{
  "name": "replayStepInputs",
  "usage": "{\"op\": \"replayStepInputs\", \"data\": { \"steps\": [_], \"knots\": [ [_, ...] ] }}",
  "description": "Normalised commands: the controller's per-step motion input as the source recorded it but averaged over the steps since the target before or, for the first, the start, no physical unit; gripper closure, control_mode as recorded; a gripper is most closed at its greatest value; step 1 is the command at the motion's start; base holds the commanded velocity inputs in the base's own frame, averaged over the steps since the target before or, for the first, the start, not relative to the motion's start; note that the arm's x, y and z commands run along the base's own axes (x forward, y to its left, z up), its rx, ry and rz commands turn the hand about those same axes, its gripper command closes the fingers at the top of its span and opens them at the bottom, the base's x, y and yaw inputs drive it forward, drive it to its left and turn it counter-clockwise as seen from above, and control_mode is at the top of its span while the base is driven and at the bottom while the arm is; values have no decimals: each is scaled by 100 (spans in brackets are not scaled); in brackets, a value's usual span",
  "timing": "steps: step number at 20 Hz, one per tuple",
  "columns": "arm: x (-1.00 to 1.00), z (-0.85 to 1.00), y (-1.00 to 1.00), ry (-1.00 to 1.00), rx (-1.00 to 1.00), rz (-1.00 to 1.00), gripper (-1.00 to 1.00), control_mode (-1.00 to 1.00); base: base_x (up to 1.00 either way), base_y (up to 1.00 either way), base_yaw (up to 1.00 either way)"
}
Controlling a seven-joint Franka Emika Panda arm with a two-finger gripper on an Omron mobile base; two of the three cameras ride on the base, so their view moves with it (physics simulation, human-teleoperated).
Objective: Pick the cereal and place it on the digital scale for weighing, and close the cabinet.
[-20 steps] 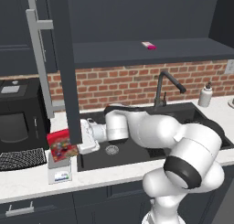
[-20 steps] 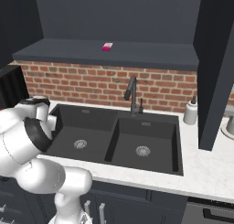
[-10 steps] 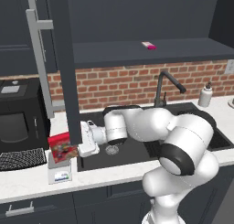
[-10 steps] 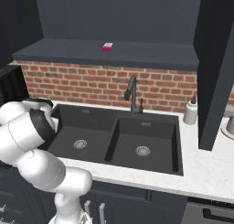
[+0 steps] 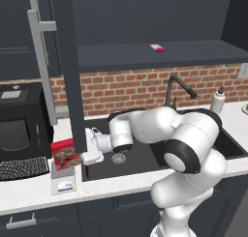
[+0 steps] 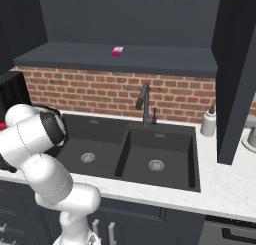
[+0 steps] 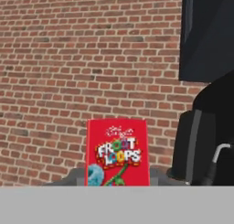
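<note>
The red cereal box (image 5: 66, 154) stands upright right over the small light-grey digital scale (image 5: 63, 180) on the counter left of the sink; I cannot tell whether it rests on the scale. My gripper (image 5: 81, 152) reaches in from the right and is shut on the box's side. In the hand view the cereal (image 7: 118, 158) fills the lower middle between my grey fingertips (image 7: 77, 177), in front of the brick wall. The navy cabinet door (image 5: 67, 71) hangs open above, its grey bar handle (image 5: 40, 62) facing left.
A black coffee machine and a dark mat (image 5: 22, 167) lie left of the scale. The double sink (image 6: 135, 154), faucet (image 6: 145, 104) and soap dispenser (image 6: 208, 122) are to the right. A small pink item (image 5: 157, 48) lies on the shelf.
The arm's elbow has swung a little left and upward. The cereal box and my gripper stay in the same place over the scale.
</note>
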Motion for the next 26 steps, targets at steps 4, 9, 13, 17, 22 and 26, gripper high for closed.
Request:
{"op": "replayStepInputs", "data": {
  "steps": [4,9,13,17,22,26],
  "knots": [
    [13,-3,0,0,7,0,100,-100,0,0,0],
    [8,-9,11,1,2,0,100,-100,0,0,0],
    [4,-14,19,1,0,0,100,-100,0,0,0],
    [12,-11,18,6,0,0,100,-100,0,0,0],
    [12,-8,2,4,1,0,100,-100,0,0,0],
    [9,-19,0,1,0,0,100,-100,0,0,0]
  ]
}}
